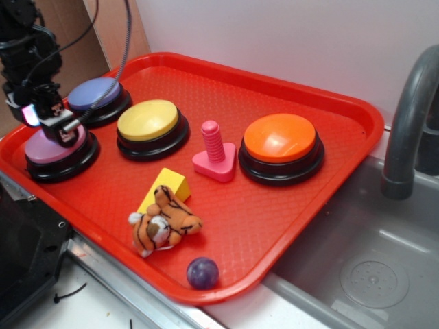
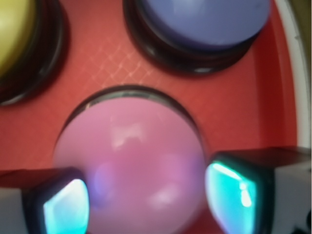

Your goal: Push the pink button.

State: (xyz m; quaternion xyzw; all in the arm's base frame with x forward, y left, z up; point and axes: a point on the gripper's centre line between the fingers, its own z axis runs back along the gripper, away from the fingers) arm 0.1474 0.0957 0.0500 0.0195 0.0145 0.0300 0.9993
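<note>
In the exterior view the pink button sits at the left corner of the red tray, with the purple button behind it and the yellow button beside it; the tool is right over its dome, seemingly touching or just above, though the angle makes contact hard to judge. In the wrist view the pink button lies straight below, filling the gap between the two fingers, which stand apart and hold nothing, so the coming move looks like a plain push downward.
</note>
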